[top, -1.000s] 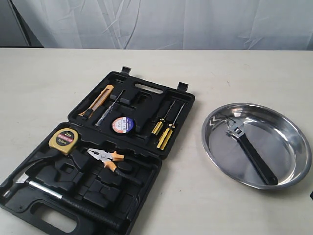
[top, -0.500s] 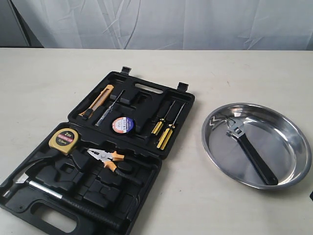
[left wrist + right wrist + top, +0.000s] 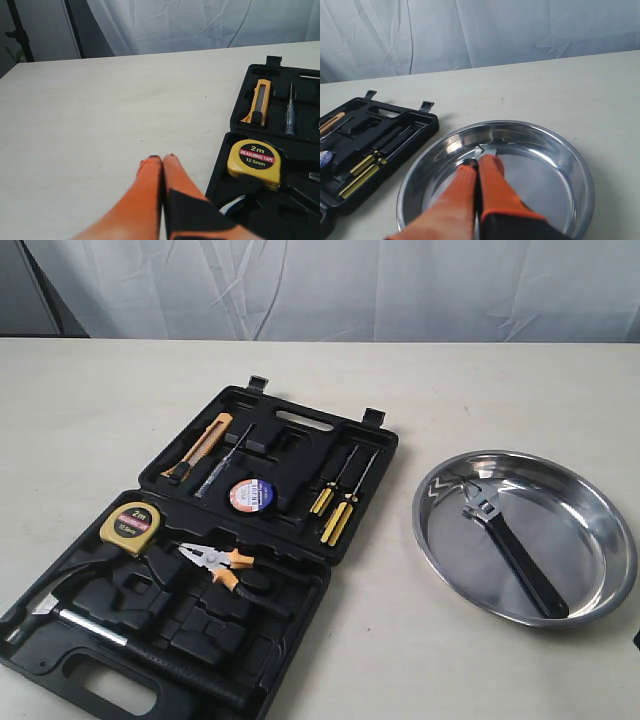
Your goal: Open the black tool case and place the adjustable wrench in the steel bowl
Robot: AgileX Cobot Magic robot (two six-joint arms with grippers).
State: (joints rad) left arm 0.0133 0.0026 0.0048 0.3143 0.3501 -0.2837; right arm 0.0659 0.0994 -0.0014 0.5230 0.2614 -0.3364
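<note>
The black tool case (image 3: 330,575) lies open on the table, its lid flat behind the base. To its right stands the steel bowl (image 3: 585,530), and inside it lies the adjustable wrench (image 3: 520,565), silver head toward the back, black handle toward the front. In the right wrist view my right gripper (image 3: 482,159) is shut and empty, hanging over the bowl (image 3: 547,170); only the wrench's silver head (image 3: 487,149) peeks past the fingertips. My left gripper (image 3: 161,157) is shut on nothing above bare table beside the case (image 3: 300,212). Neither gripper shows in the exterior view.
The case holds a yellow tape measure (image 3: 135,525), orange-handled pliers (image 3: 222,565), a hammer (image 3: 90,625), a utility knife (image 3: 205,445), yellow-handled screwdrivers (image 3: 338,510) and a roll of tape (image 3: 251,494). White cloth hangs behind the table's far edge.
</note>
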